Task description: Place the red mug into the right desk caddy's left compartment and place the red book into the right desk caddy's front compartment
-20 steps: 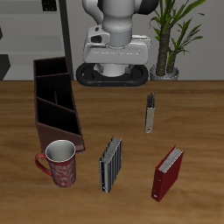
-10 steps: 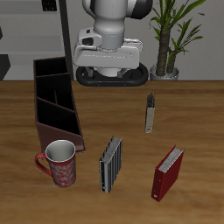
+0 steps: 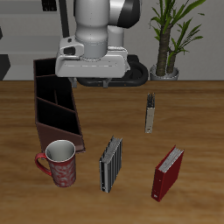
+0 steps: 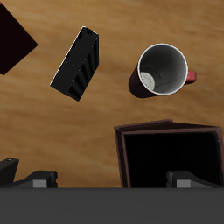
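The red mug (image 3: 59,164) stands upright near the table's front edge, just in front of the sloped end of the desk caddy (image 3: 55,103). The red book (image 3: 168,172) stands near the front edge, far from the caddy. My gripper (image 3: 102,84) hangs high above the table's back part, beside the caddy, open and empty. In the wrist view the mug (image 4: 162,72) shows its grey inside, the caddy (image 4: 171,157) lies beside it, and the fingers (image 4: 39,181) stand wide apart. A dark edge of the red book (image 4: 10,39) shows at the frame's border.
A grey striped book (image 3: 111,164) stands between the mug and the red book; it also shows in the wrist view (image 4: 79,63). A small slim dark book (image 3: 151,113) stands farther back. A potted plant (image 3: 171,39) is at the table's back.
The arm has swung sideways toward the caddy's side of the table. Mug, books and caddy have not moved.
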Controlling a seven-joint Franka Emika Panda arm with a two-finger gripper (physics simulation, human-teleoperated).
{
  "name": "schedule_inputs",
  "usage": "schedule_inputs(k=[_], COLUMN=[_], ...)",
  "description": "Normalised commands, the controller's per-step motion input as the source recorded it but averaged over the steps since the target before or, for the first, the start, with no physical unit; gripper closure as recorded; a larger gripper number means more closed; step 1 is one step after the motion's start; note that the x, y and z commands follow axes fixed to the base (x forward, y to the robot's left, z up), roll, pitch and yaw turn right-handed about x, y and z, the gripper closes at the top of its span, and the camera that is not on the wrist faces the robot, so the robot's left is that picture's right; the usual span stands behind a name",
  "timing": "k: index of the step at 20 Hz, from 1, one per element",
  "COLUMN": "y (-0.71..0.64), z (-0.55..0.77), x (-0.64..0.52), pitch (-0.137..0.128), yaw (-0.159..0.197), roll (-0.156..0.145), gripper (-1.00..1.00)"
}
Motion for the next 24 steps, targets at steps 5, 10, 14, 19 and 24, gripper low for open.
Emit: schedule_inputs(k=[5,10,14,19,24], y=[-0.33,-0.29,-0.2,-0.03,0.09], z=[0.06,-0.04,-0.13,-0.17,-0.4], x=[0.37,0.37,0.28,0.12,0.06], pitch=[-0.022,-0.036,-0.013,-0.016,0.025], yaw=[0.025,0.027,0.03,0.035,0.053], roll=[-0.004,-0.002,-0.01,-0.01,0.002], gripper=[-1.0,-1.0,-1.0,-1.0,-1.0])
